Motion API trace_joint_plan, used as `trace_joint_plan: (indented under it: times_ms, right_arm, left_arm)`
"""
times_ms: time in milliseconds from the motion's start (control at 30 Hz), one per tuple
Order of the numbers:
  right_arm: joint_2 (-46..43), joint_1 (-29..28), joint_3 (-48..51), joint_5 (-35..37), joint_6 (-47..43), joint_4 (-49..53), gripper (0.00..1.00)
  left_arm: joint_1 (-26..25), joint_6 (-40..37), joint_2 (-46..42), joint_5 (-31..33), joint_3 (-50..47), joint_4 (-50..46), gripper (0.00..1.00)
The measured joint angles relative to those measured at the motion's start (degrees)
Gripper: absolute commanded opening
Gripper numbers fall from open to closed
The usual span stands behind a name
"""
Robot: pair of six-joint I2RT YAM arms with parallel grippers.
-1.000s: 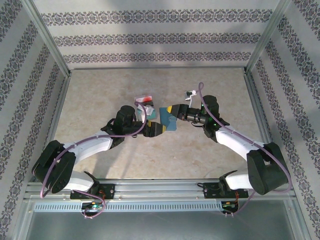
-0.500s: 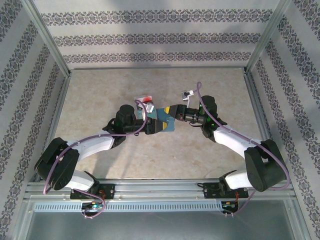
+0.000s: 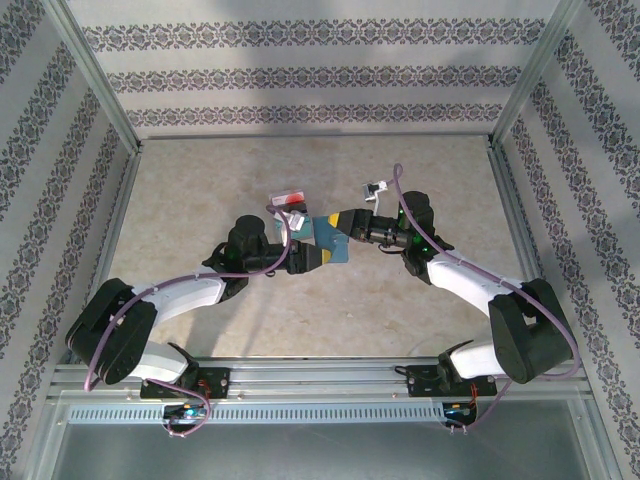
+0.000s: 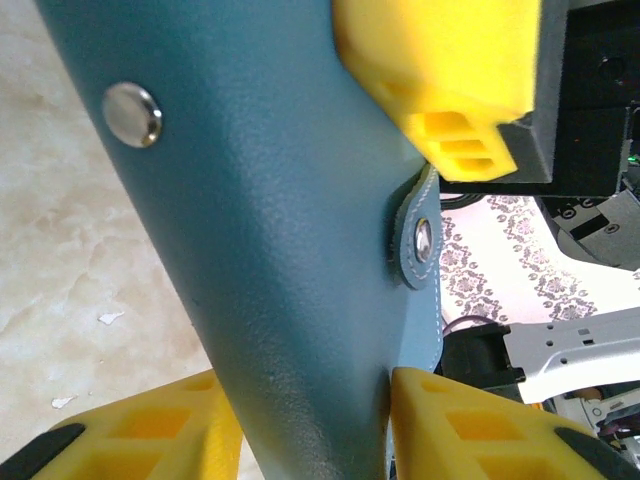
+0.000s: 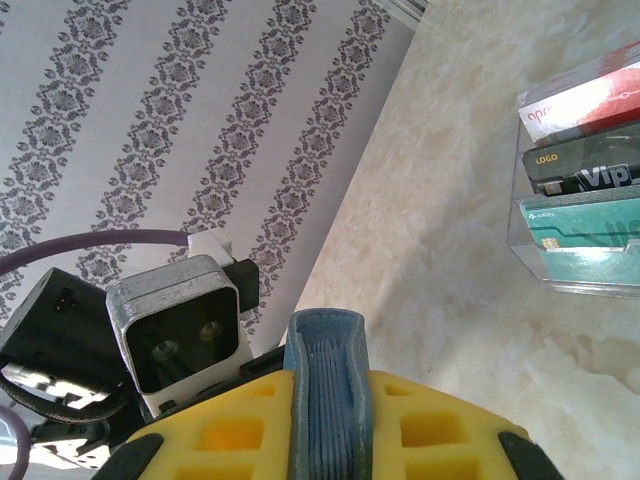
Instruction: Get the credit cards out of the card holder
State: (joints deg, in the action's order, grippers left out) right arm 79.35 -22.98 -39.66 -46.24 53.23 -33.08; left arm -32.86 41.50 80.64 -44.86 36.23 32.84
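Card holder held up off table btwn both arms. R gripper clamped on one edge, prob. bracing it. L gripper flanks opposite flap, touching; can't tell if clamped. Cards in clear stand behind holder.

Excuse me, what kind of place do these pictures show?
Probably a staged robot recording booth, not a home: aluminium frame posts, patterned wall panels, and two arms bolted to a rail.
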Motion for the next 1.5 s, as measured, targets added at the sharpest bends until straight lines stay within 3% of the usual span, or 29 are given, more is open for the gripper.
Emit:
trace_joint_plan:
  times_ms: [167, 267, 400, 600, 800, 1000, 1200, 1500]
  right_arm:
    - [0.00, 0.00, 0.02, 0.31, 0.04, -0.46, 0.16]
    - [0.00, 0.02, 0.00, 0.33, -0.02, -0.57, 0.24]
    - [-1.01, 0.11, -0.04, 2.05, -1.57, 3.08, 0.42]
    - [-7.32, -1.07, -2.29, 12.20, -7.43, 18.84, 0.53]
    - [-13.60, -7.96, -7.91, 30.27, -12.85, 37.70, 0.53]
    - [-14.38, -15.61, -10.82, 42.10, -13.81, 47.50, 0.52]
    - [-10.01, -19.96, -13.92, 47.06, -13.81, 51.41, 0.51]
    - [-3.80, -20.41, -17.44, 47.47, -13.81, 51.32, 0.48]
  left_arm:
    - [0.37, 1.33, 0.04, -0.61, 0.00, 0.85, 0.13]
    - [0.37, 1.73, 0.20, -1.05, 0.00, 1.20, 0.05]
    - [0.37, 1.27, 0.31, -1.01, 0.00, 1.05, 0.02]
    - [0.37, -3.06, -0.48, 2.80, 0.00, -3.89, 0.00]
    - [0.20, -8.83, -3.21, 10.01, 1.25, -12.94, 0.00]
    - [-0.74, -12.02, -3.37, 14.19, 3.69, -16.79, 0.00]
    - [-0.96, -12.59, -3.32, 14.53, 3.76, -17.14, 0.00]
    - [-1.70, -12.57, -2.51, 13.81, 3.76, -17.05, 0.00]
